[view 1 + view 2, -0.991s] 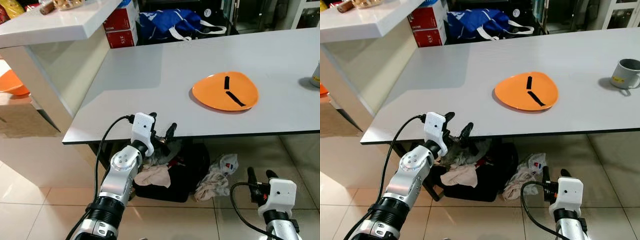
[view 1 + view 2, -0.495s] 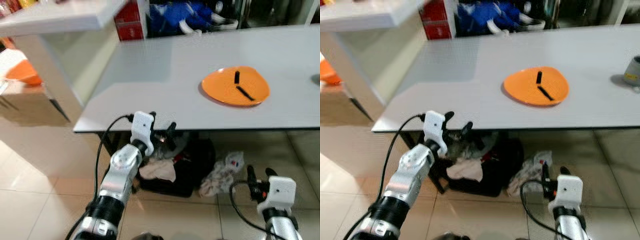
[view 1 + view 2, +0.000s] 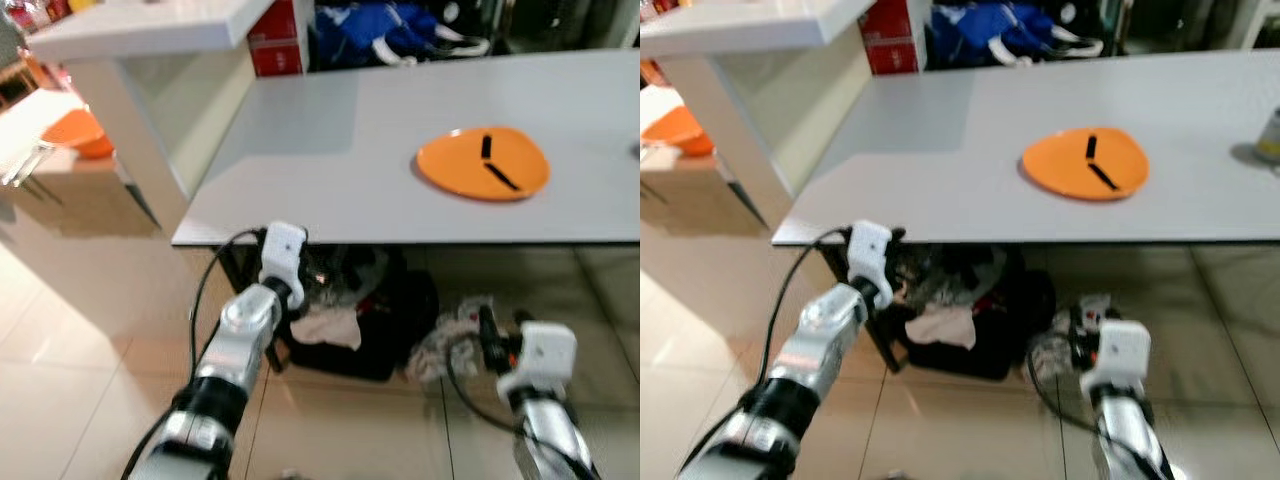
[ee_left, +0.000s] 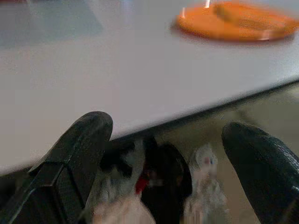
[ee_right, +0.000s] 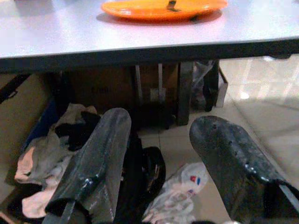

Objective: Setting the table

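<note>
Two grippers are held low in front of the grey table (image 3: 330, 160), below its near edge. The left gripper (image 4: 163, 158) is seen with its fingers (image 4: 74, 158) spread wide and nothing between them; it sits just under the table's near left corner, and through the gap a heap of crumpled clothes (image 3: 325, 325) on the tiled floor (image 3: 80, 340) is made out, blurred. The right gripper (image 5: 163, 154) is likewise parted wide and empty, lower and further from the edge, with a crumpled white bag (image 5: 175, 191) bearing a small red and blue mark, unreadable, lying past its fingers. The orange plate (image 3: 483, 163) is set on the tabletop well beyond and above both pairs of jaws, apart from them, with two short black strips on it whose nature cannot be told. A grey mug (image 3: 1270, 135) is cut off at the right border. Beyond the table, red cartons (image 3: 892, 40) with white lettering too blurred to read and a blue bag (image 3: 385, 25) are seen beside a white counter (image 3: 140, 30).
</note>
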